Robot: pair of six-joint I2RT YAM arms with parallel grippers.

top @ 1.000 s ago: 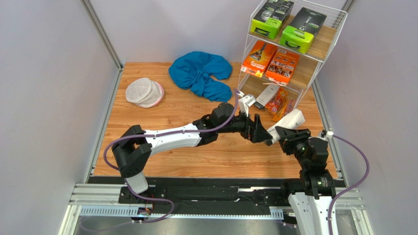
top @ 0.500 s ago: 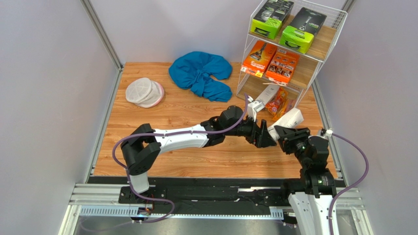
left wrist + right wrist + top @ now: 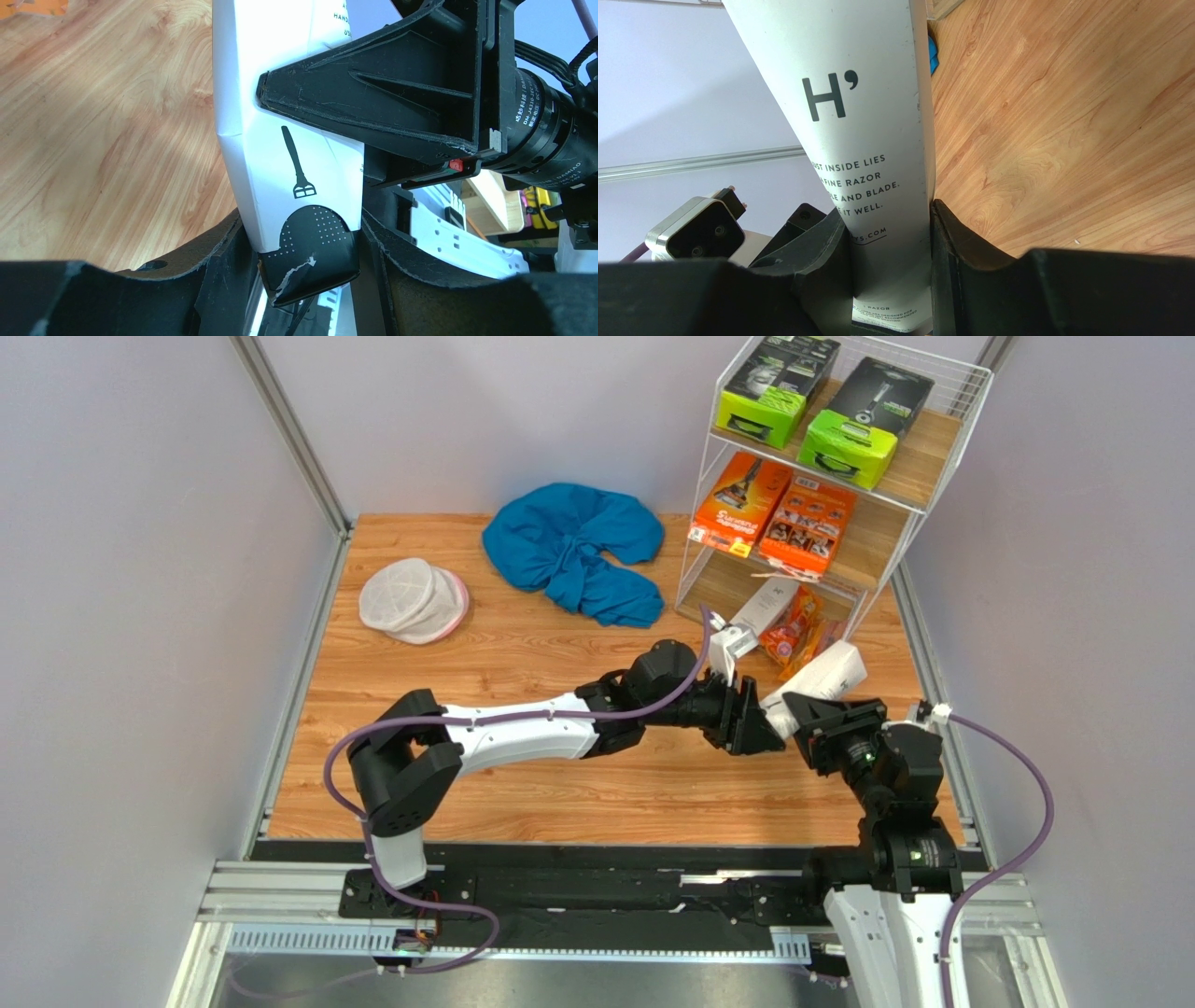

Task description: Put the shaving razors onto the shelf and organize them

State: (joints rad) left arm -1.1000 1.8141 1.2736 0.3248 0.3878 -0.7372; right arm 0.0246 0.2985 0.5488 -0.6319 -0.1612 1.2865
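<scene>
Right-centre of the top view, just in front of the shelf: the slim white box is up off the worktop, tilted, with its upper end pointing toward the bottom tier.

Right pincer is pinching the box. In its wrist view both fingers press the box's sides low in the frame. No change in that grip over the last second.

The change is on the other arm. A second ago the left pincer was spread wide and short of the box. I have since pushed the arm further toward the right of the frame and brought the fingers in. In the left wrist view the box's torn black end sits between them, and both fingers look to be touching its edges. I read it as clamped, though perhaps not yet firmly.

So both arms have the one box, end to end: a handover in mid-air. My judgement is that the right pincer should not let go until the left grip is sure. The box is smooth card and could swing or slip.

Shelf so far:
- Top tier: lime-green boxes.
- Middle tier: orange cartons.
- Bottom tier: another white box beside a bag of disposables.

This box looks like the last pack off the shelf, probably bound for the bottom tier.

Blue cloth and mesh pouch lie at upper left of the worktop, well apart from the work.
</scene>
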